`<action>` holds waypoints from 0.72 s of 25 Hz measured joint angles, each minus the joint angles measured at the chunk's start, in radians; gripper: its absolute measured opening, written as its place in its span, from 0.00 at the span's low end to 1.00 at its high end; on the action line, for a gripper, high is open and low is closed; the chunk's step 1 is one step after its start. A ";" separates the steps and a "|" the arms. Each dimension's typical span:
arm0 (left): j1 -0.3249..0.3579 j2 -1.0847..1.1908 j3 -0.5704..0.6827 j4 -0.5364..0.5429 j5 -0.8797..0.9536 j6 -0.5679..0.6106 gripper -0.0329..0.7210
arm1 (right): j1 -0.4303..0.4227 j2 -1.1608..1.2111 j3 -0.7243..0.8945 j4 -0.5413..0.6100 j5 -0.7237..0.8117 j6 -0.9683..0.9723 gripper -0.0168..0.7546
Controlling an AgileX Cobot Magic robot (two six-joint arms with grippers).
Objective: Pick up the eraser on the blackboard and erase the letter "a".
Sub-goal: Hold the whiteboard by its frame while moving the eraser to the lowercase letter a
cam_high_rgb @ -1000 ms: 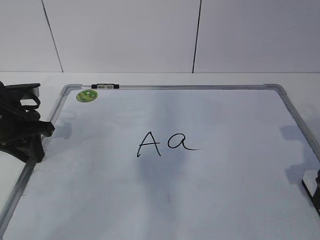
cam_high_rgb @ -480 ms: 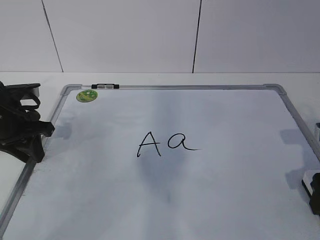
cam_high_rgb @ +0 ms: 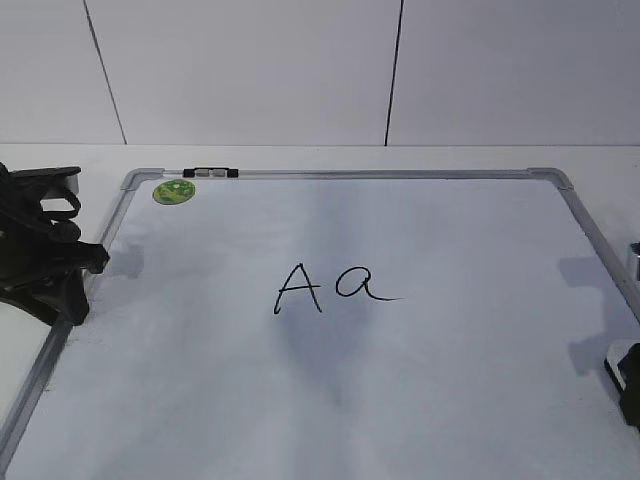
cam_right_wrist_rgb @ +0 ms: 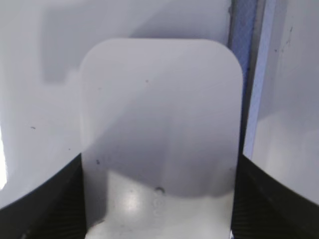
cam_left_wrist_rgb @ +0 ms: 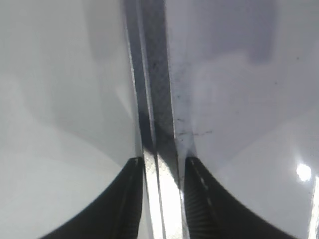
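At the near right edge of the exterior view the right gripper (cam_high_rgb: 630,385) shows only as a dark sliver beside the frame of the blackboard (cam_high_rgb: 585,215); its wrist view is plainer: the eraser (cam_right_wrist_rgb: 162,134), a white block with rounded corners, fills the space between the two black fingers (cam_right_wrist_rgb: 45,204), which sit against its left and right sides, so the jaws are spread to the eraser's width and closed on it; the board's metal frame runs just to the right of the eraser in that view, and whether the eraser rests on the board or is lifted off it I cannot tell. On the near left, the left gripper (cam_high_rgb: 45,265) sits at the board's left frame; in its wrist view the fingers (cam_left_wrist_rgb: 119,204) stand either side of the silver rail with only a narrow gap between them, and whether they actually pinch the rail I cannot tell. Further in, at mid-board, the letter "a" (cam_high_rgb: 362,284) stands whole in black marker just right of a taller capital "A" (cam_high_rgb: 298,288), well apart from both grippers. Beyond, near the far left corner, lies a round green sticker (cam_high_rgb: 173,191); a small black clip (cam_high_rgb: 211,173) sits on the far rail; a pale panelled wall (cam_high_rgb: 250,70) rises behind.
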 joint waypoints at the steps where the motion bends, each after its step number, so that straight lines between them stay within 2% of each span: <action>1: 0.000 0.000 0.000 0.000 0.000 0.000 0.33 | 0.000 0.000 0.000 0.000 0.000 0.000 0.74; 18: 0.000 0.000 0.000 0.000 0.001 0.000 0.33 | 0.000 0.000 0.000 0.012 0.000 0.004 0.73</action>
